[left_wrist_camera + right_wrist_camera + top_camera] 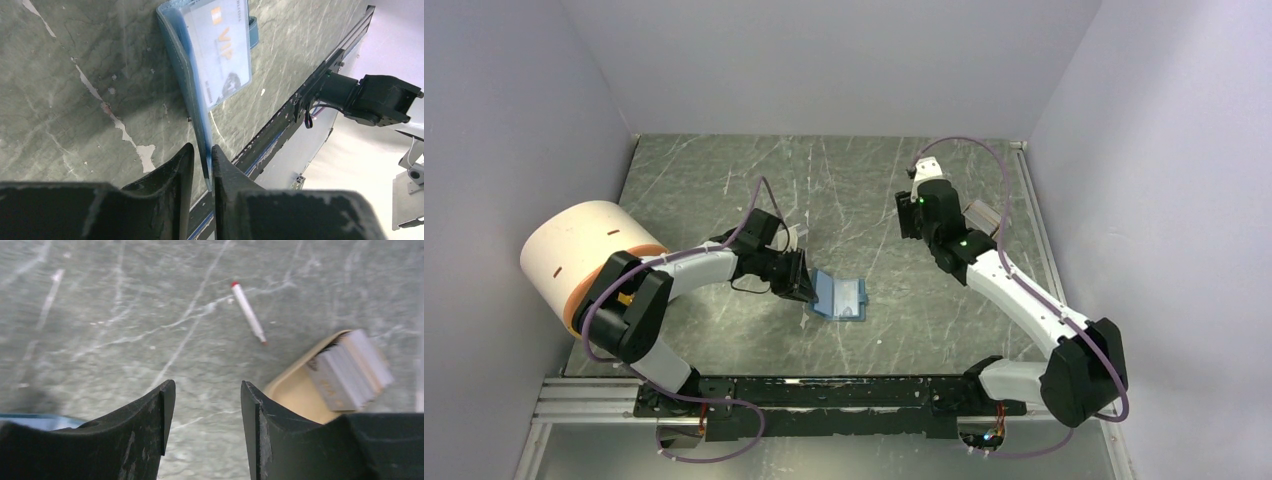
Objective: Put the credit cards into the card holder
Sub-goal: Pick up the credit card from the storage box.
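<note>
The teal-blue card holder (842,298) lies open on the table at mid-front. My left gripper (807,280) is shut on its left flap. In the left wrist view the flap's edge (192,100) runs between my fingertips (201,147), and a pale card marked VIP (222,50) sits in the holder. My right gripper (908,222) is open and empty above the table, right of the holder. In the right wrist view (207,385) a stack of pale credit cards (350,367) stands in a tan tray (295,392) just right of my fingers.
A thin white stick with a red tip (248,312) lies on the table beyond the tray. A large white cylinder with an orange rim (584,255) stands at the left edge. Walls close in the table on three sides. The black base rail (824,395) runs along the front.
</note>
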Action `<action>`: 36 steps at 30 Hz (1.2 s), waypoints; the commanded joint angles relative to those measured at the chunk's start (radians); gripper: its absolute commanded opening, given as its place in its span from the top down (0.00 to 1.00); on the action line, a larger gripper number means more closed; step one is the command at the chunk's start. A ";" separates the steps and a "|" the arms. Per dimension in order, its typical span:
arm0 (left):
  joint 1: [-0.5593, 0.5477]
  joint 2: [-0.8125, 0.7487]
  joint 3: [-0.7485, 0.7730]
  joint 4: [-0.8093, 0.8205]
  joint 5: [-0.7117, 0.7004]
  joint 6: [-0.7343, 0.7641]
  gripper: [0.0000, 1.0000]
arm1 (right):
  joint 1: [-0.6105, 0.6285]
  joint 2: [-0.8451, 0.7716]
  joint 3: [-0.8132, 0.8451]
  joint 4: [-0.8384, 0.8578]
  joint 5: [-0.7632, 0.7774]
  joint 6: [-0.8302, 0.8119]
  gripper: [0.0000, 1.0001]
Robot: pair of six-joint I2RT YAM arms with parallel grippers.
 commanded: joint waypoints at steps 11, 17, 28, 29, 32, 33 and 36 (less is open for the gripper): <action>0.013 0.005 -0.009 0.000 0.020 0.009 0.70 | -0.209 0.121 0.102 -0.068 0.052 -0.409 0.44; 0.015 0.013 -0.011 0.005 0.016 0.009 0.71 | -0.291 0.170 0.118 -0.114 0.026 -0.469 0.43; 0.017 0.017 -0.019 0.019 0.030 0.007 0.71 | -0.347 0.323 0.151 -0.139 0.170 -0.611 0.43; 0.018 0.017 -0.020 0.022 0.033 0.006 0.71 | -0.350 0.339 0.148 -0.121 0.194 -0.628 0.43; 0.018 0.013 -0.023 0.021 0.036 0.008 0.71 | -0.362 0.383 0.143 -0.054 0.231 -0.677 0.43; 0.018 0.010 -0.024 0.022 0.036 0.008 0.72 | -0.365 0.398 0.141 -0.033 0.244 -0.687 0.43; 0.018 0.005 -0.026 0.024 0.036 0.008 0.71 | -0.368 0.440 0.140 -0.004 0.249 -0.705 0.43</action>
